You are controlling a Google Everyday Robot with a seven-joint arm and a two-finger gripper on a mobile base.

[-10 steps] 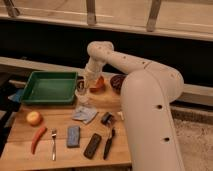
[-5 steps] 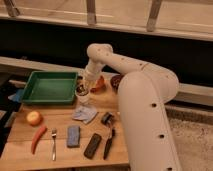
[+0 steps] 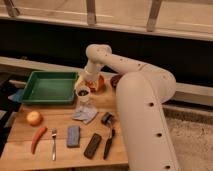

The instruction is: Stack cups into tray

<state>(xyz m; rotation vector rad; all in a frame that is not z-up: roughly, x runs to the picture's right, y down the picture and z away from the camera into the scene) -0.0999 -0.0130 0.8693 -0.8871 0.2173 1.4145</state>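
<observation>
A white cup [image 3: 83, 95] stands upright on the wooden table, just off the right rim of the green tray [image 3: 30, 95]; its mouth looks dark inside. The tray lies at the table's back left with nothing showing in it. My gripper [image 3: 88, 83] hangs pointing down, right above and slightly behind the cup, at the end of the white arm that reaches in from the right. The gripper partly hides an orange bowl [image 3: 98, 84] behind it.
A dark red bowl [image 3: 115, 80] sits right of the orange one. In front lie a crumpled cloth [image 3: 85, 114], a round fruit [image 3: 34, 117], a red pepper [image 3: 37, 138], a fork [image 3: 53, 144], a blue sponge [image 3: 73, 136] and dark bars [image 3: 93, 145]. The robot's body fills the right side.
The gripper has come down a little near the white cup, which now shows more fully beside the tray. The cup itself stays in place.
</observation>
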